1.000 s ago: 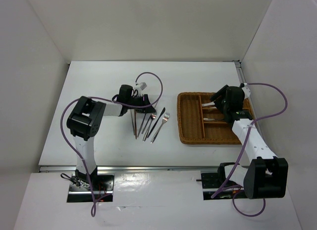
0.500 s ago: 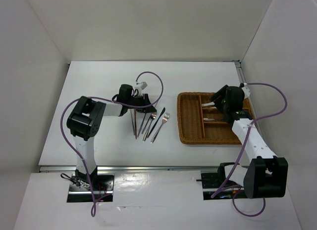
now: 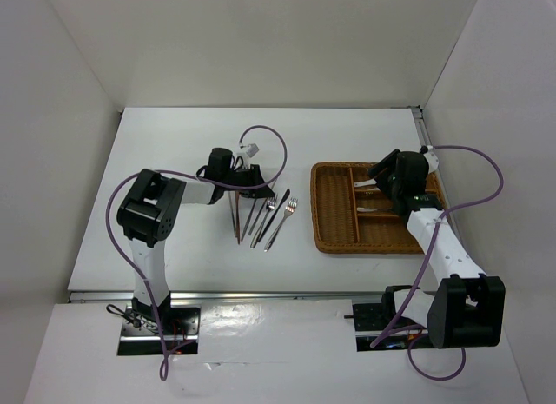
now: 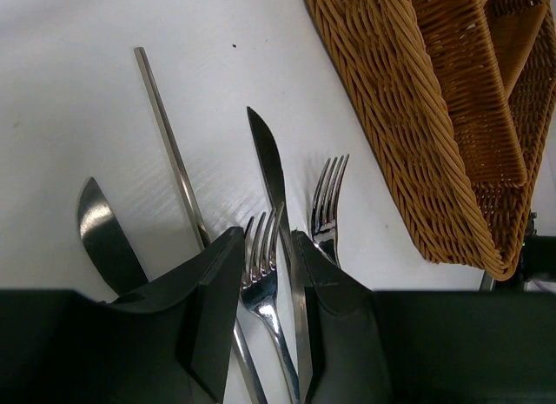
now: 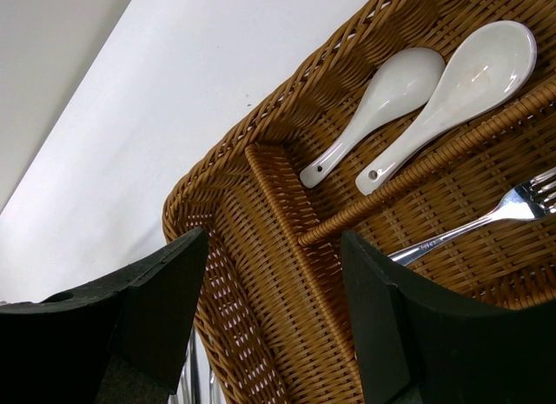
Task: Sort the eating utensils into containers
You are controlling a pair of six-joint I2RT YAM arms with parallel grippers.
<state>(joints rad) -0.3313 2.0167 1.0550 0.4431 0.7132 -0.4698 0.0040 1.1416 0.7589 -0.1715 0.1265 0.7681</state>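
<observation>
While left jaws stand apart astride fork (image 4: 262, 258) at lower centre, clamp neck only, excluding knife (image 4: 268, 165) just right; right jaws apart, empty, above tray (image 5: 252, 317).

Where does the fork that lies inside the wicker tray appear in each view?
Top external: right of centre, fork in the middle short compartment.
Left wrist: not in it.
Right wrist: right edge, just below the white spoons.
Shared landmark: the wicker tray, in all three views.
</observation>
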